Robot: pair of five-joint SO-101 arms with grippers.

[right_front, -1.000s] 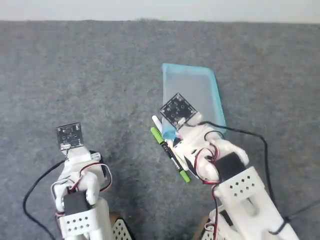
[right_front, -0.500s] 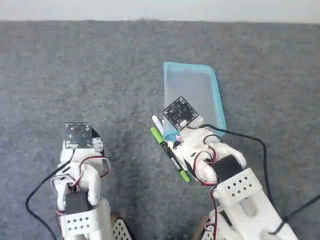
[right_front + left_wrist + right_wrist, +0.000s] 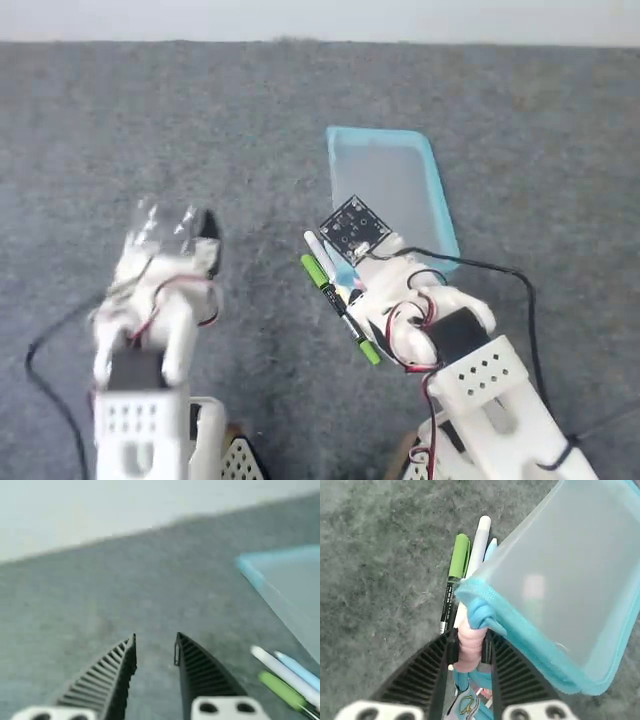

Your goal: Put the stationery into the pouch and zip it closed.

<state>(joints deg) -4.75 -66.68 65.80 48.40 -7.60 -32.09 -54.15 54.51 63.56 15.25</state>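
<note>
Left gripper (image 3: 155, 642) has swung forward, jaws slightly apart, empty; right wrist view shows right gripper (image 3: 469, 639) pinching pink tab (image 3: 468, 656) of pouch (image 3: 560, 580).

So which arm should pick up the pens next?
Left, probably. The left gripper is open and empty, and the pens lie on its side of the pouch. The right gripper is busy, shut on the pouch's pink tab.

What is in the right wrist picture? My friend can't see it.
The right gripper pinches a pink tab at the corner of a see-through pouch with a blue edge. A green pen, a white pen and a light blue pen lie side by side on the grey mat, next to that corner.
</note>
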